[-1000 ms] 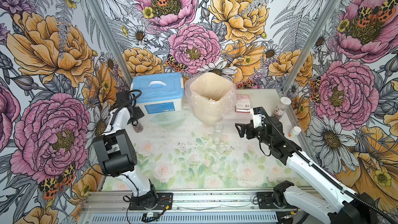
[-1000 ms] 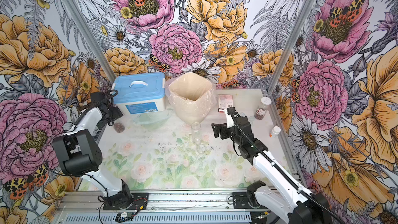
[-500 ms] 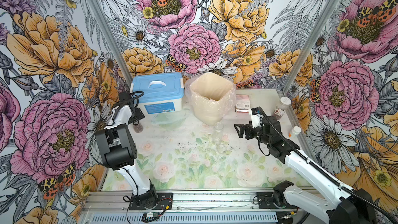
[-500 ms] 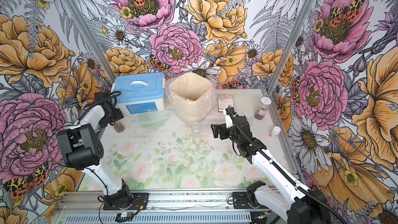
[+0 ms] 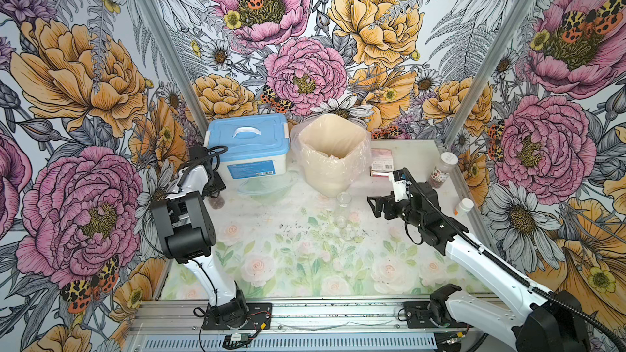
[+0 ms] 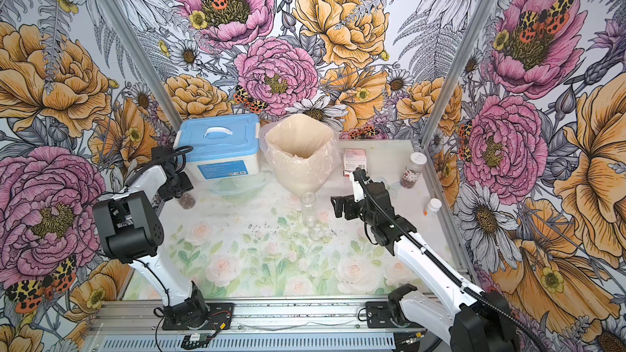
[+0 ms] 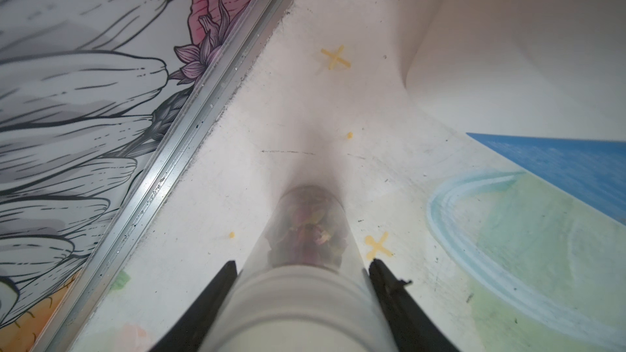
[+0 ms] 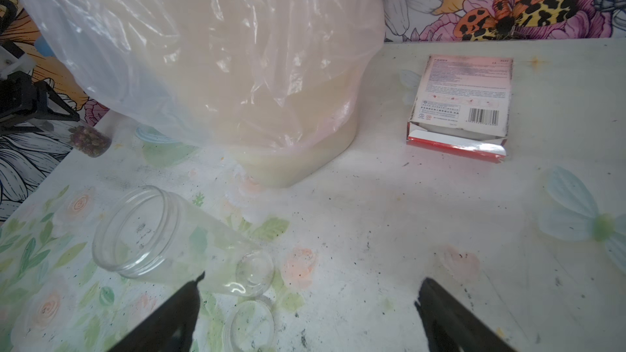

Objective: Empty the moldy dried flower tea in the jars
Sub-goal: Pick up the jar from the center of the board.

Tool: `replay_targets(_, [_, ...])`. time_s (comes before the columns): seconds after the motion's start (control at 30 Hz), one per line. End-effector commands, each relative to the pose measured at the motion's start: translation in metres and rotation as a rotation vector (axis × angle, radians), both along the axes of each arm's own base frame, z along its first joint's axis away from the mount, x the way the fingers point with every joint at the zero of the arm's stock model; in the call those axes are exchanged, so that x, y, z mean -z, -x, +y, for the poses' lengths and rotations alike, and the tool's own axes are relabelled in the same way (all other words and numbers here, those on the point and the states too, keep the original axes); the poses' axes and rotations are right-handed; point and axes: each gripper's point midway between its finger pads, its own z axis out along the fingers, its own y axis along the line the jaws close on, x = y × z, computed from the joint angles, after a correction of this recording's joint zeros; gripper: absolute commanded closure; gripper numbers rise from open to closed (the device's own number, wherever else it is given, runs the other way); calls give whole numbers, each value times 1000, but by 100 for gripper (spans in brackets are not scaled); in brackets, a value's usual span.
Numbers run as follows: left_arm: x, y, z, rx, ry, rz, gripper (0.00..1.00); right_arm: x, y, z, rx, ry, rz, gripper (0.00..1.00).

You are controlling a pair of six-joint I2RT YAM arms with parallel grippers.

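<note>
So the left gripper (image 7: 301, 262) is down at the left edge of the table (image 5: 288, 265), toward the far left corner, just in front of the blue-lidded box (image 5: 249, 143). Its black fingers (image 7: 216, 296) sit against both sides of the tea jar (image 7: 306, 228) with no gap showing in the left wrist view, so I'd call that clamped on. The jar stands on the table and the dried flower tea (image 7: 305, 235), dark reddish-pink buds, fills its bottom (the near end of the jar is just a blur). The right gripper (image 8: 313, 279) hangs above the middle of the table with its fingers wide apart, nothing between them. Just beside it an empty jar (image 5: 342, 206) stands upright in front of the bagged bin (image 5: 325, 171), with a clear lid (image 8: 250, 328) lying next to its base. A labelled jar (image 5: 442, 172) with a white lid stands by the right edge toward the far right corner, with something reddish inside, well apart from both grippers. A small white-capped bottle (image 5: 463, 206) stands nearer along that same edge.
</note>
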Motion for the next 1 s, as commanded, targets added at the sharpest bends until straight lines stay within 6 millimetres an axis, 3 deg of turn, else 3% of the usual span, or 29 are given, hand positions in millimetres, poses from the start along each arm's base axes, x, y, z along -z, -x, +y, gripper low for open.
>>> replay_targets(0.0, [-5, -2, 0, 8, -13, -9, 44, -4, -1, 5, -17, -12, -17, 1])
replay_targets(0.13, [-7, 0, -10, 33, -5, -10, 53, -6, -1, 5, -16, -16, -20, 1])
replay_targets(0.23, [-23, 1, -22, 62, -17, -43, 55, -8, 0, 6, -17, -22, -25, 1])
replay_targets(0.4, [-34, 4, -53, 146, 6, -59, 59, -13, 3, 5, -17, -34, -35, 1])
replay_targets(0.6, [-57, 9, -113, 330, 40, -100, 63, -22, 8, 7, -23, -58, -55, 1])
replay_targets(0.77, [-94, 19, -175, 520, 118, -178, 66, -31, 10, 10, -46, -70, -76, 1])
replay_targets(0.97, [-138, 44, -226, 660, 260, -322, 68, -40, 13, 18, -95, -86, -88, 1])
